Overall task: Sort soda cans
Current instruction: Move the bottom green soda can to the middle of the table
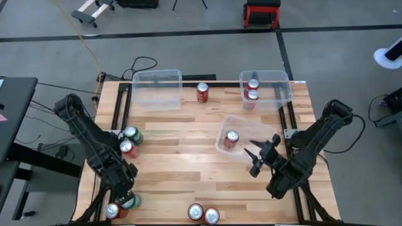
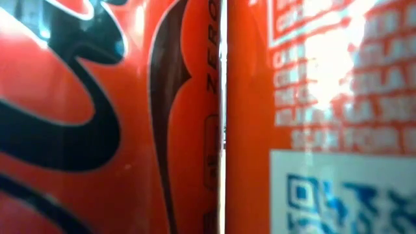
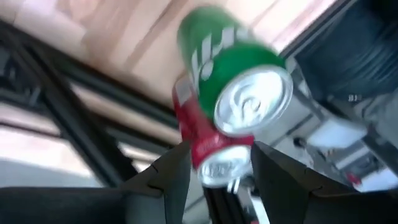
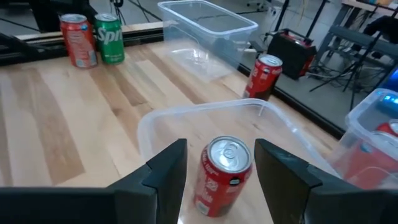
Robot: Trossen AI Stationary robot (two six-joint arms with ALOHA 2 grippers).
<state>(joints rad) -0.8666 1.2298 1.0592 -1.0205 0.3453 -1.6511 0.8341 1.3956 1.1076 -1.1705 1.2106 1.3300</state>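
On the pale wood-plank worktop (image 1: 182, 144), above a grey floor, a red can (image 1: 231, 139) with a silver top stands in a tilted clear bin (image 1: 239, 122) near the right edge, the right gripper (image 1: 256, 154) just beside it with fingers parted, holding nothing. At the front-left corner the left gripper (image 1: 124, 188), fingers apart, points at a green can (image 3: 233, 81) and a red one (image 3: 208, 149). A green can (image 4: 109, 38) by the left edge reads "Sprite".

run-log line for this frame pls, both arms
left gripper: front-left corner, jaws open by red can and green can | right gripper: jaws open, aimed at red can in middle bin
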